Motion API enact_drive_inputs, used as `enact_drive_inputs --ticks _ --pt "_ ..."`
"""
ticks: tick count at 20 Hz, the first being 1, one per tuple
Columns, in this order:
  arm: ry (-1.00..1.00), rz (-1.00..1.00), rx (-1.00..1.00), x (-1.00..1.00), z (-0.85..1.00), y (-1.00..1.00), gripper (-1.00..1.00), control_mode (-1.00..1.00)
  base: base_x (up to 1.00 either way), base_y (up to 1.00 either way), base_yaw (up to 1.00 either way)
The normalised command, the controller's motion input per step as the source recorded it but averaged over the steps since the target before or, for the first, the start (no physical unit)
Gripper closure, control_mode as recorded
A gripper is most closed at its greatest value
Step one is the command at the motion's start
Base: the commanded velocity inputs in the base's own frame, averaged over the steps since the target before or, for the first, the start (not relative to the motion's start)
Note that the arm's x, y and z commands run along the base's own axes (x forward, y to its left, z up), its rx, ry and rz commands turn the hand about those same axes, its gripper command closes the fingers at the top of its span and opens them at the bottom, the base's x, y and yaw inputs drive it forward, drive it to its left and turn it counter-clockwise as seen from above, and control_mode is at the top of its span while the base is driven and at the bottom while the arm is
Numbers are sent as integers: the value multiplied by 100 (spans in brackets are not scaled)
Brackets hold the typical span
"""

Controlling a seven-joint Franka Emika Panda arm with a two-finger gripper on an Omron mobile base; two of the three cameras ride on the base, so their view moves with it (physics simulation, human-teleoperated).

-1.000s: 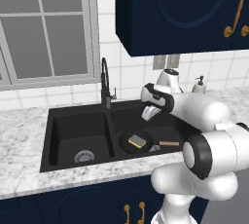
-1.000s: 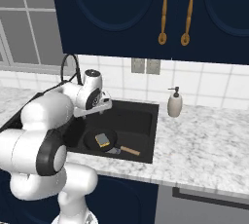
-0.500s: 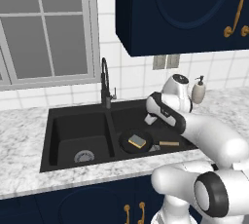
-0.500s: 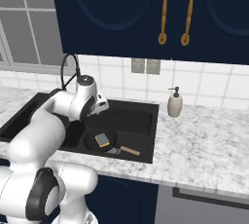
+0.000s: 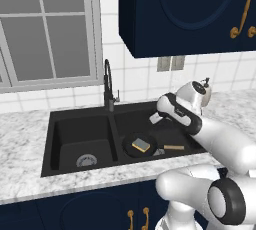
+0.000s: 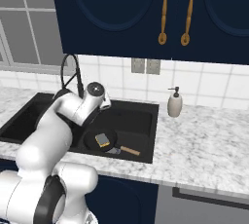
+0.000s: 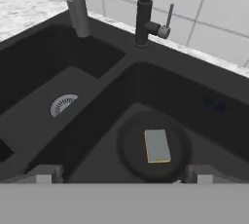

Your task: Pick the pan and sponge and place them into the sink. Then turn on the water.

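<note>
The pan (image 5: 139,145) lies in the right basin of the sink (image 5: 80,124), its wooden handle toward the front right corner, and the sponge (image 5: 141,146) rests inside it. The gripper (image 7: 121,174) hangs above that basin, jaws spread wide and holding nothing, facing the faucet (image 5: 108,86) by the marble bench (image 6: 209,145)
</note>
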Motion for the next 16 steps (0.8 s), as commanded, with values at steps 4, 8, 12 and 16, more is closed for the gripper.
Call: enact_drive_inputs --ticks 4,8,12,16 --pt "-28 0 21 16 29 1 -100 -100 0 0 0" --pt "-25 0 12 19 41 6 -100 -100 0 0 0" --pt "-6 0 6 63 23 30 -100 -100 0 0 0" --pt "-12 0 18 29 2 13 -100 -100 0 0 0"
